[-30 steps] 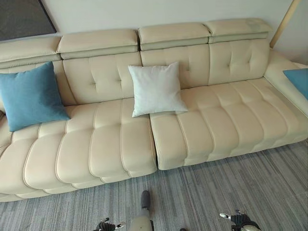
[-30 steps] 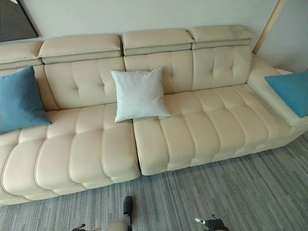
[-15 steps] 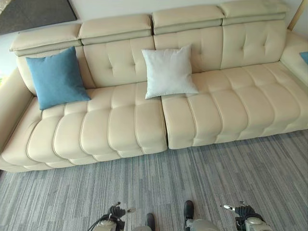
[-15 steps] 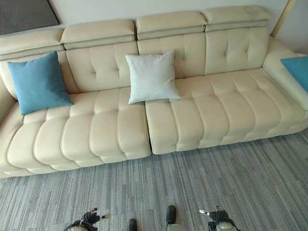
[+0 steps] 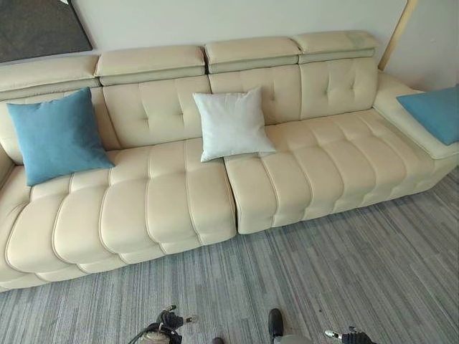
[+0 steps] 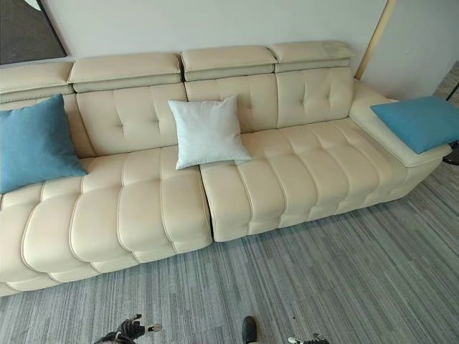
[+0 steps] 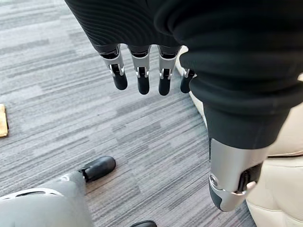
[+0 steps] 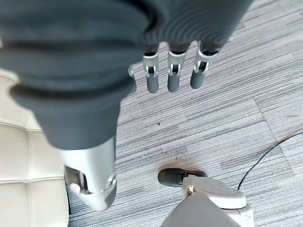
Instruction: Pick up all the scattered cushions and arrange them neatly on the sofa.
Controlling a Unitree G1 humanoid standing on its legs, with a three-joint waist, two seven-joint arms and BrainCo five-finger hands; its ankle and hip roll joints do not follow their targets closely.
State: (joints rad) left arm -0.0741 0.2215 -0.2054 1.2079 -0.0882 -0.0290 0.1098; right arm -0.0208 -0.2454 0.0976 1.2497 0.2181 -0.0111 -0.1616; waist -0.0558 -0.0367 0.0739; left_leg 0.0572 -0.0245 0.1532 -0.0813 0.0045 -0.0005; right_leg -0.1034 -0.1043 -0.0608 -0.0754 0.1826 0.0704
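Observation:
A long cream sofa (image 5: 165, 208) stands against the wall. A blue cushion (image 5: 56, 136) leans upright on the backrest at the sofa's left end. A white cushion (image 5: 231, 123) leans on the backrest in the middle. Another blue cushion (image 6: 419, 122) lies flat on the wide right armrest. My left hand (image 5: 166, 326) hangs low at the bottom edge over the carpet; its fingers (image 7: 139, 71) are straight and hold nothing. My right hand (image 5: 348, 335) hangs at the lower right, its fingers (image 8: 173, 71) straight and empty too. Both hands are far from the cushions.
Grey striped carpet (image 5: 344, 265) spreads in front of the sofa. A dark panel (image 5: 36, 29) hangs on the wall at the upper left. A wooden pole (image 5: 396, 32) rises behind the right armrest. A small tan piece (image 7: 2, 120) lies on the carpet.
The whole view has swung right and a little up since half a second ago, so the camera moved. The cushions stay where they were. Both hands still hang empty.

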